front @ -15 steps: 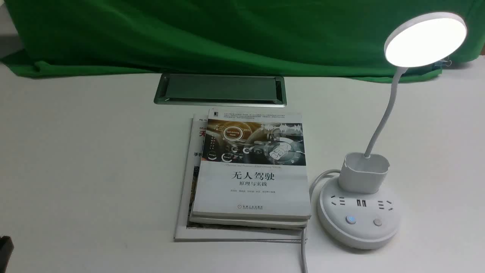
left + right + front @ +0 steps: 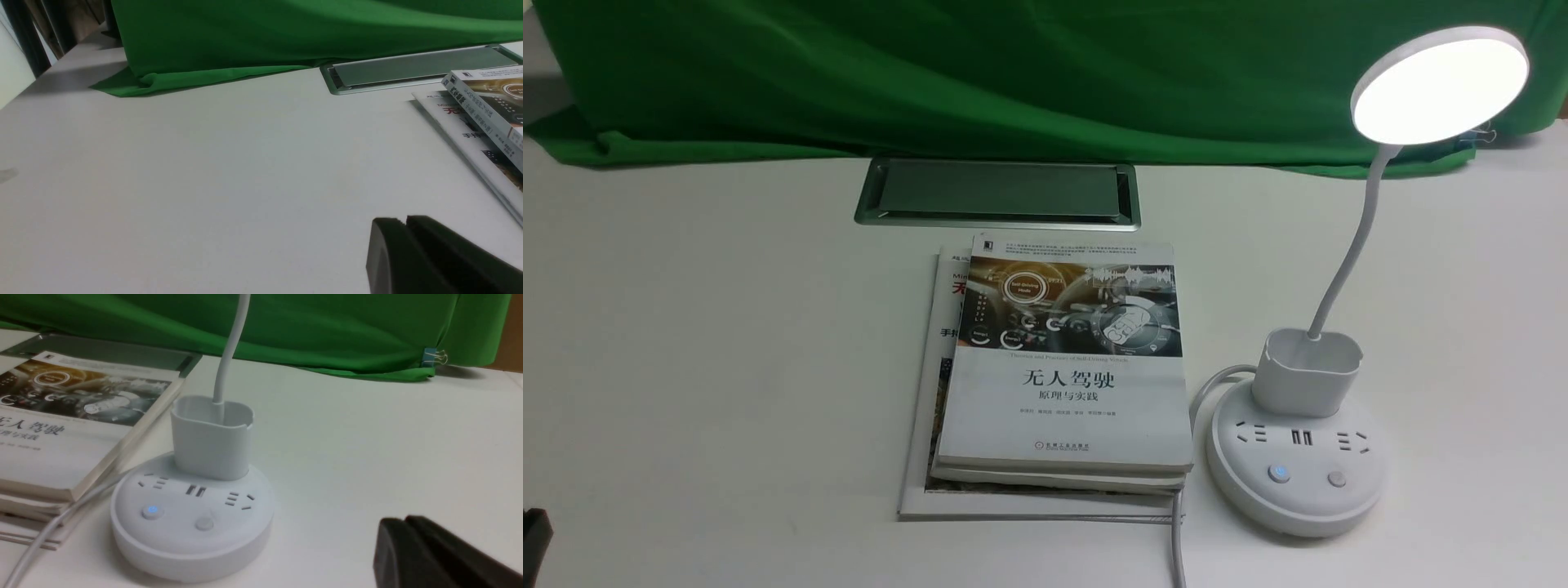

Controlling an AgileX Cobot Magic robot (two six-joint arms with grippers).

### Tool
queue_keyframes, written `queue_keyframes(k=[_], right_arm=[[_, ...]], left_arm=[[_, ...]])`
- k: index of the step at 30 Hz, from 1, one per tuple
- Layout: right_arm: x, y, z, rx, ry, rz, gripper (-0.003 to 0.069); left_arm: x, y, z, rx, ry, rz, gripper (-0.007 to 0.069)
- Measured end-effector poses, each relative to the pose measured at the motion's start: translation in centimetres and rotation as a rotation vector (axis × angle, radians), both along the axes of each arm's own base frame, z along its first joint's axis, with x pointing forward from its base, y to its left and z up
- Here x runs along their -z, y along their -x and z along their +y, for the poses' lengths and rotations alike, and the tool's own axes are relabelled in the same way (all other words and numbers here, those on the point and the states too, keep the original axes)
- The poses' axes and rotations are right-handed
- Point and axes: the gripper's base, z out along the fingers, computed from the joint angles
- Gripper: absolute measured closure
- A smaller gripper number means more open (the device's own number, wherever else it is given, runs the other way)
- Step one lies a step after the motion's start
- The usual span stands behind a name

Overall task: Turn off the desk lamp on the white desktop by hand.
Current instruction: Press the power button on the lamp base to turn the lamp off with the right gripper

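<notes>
Front view had the desk lamp [image 2: 1305, 371] glowing at the right of the white desktop [image 2: 727, 343], just beside the stacked books [image 2: 1066, 384]. The right gripper [image 2: 405, 524] sat pinched together and empty near the lamp's base. The left gripper [image 2: 406, 223] was likewise closed on nothing.

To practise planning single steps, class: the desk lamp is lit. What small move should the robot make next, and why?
Probably move the right gripper over the two buttons on the desk lamp: its head glows and that gripper sits clear of its base. Which button works it is unclear.
</notes>
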Motion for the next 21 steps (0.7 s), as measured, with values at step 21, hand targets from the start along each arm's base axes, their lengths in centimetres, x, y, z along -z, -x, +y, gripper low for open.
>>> queue_keyframes(k=[21], right_arm=[[-2.0,-0.1,-0.1,0.037,-0.503,-0.153,0.0603]], left_arm=[[0.0,0.0,0.0,0.000,-0.001,0.000,0.0605]])
